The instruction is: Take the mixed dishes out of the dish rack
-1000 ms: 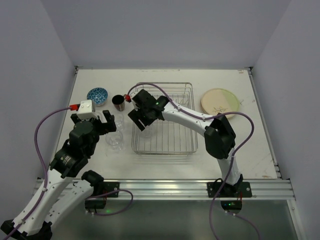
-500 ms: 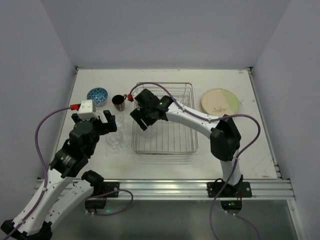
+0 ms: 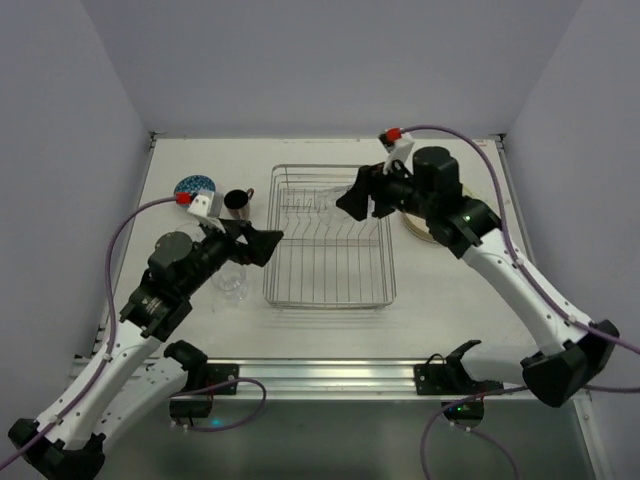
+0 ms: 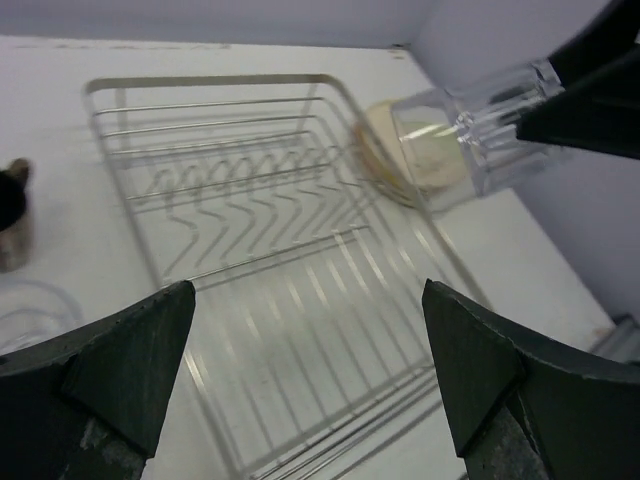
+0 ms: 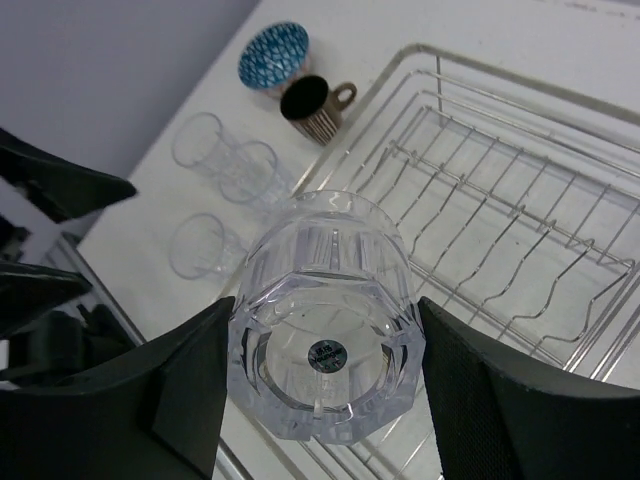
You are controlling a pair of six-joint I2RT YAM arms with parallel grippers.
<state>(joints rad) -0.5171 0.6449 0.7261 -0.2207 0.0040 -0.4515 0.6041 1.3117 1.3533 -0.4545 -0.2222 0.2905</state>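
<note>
My right gripper [image 5: 325, 345] is shut on a clear faceted glass [image 5: 322, 318], held base toward the camera above the dish rack [image 5: 505, 215]. From above, that gripper [image 3: 353, 198] hangs over the rack's [image 3: 330, 290] back right part. My left gripper [image 3: 262, 240] is open at the rack's left rim with nothing between its fingers [image 4: 135, 345]; in its view the held glass [image 4: 470, 140] floats at the upper right. On the table left of the rack stand three clear glasses [image 5: 198, 138] [image 5: 250, 170] [image 5: 198, 245], a dark striped mug [image 5: 312, 108] and a blue-patterned bowl [image 5: 274, 55].
A pale-green plate [image 3: 445, 212] lies right of the rack, partly under my right arm. White walls close in the table at the back and both sides. The mug [image 3: 237, 203] and bowl [image 3: 195, 186] sit near the rack's back left corner.
My right arm has lifted the glass out of the rack's left side and carried it up toward the back right. My left gripper has swung right, up to the rack's left rim.
</note>
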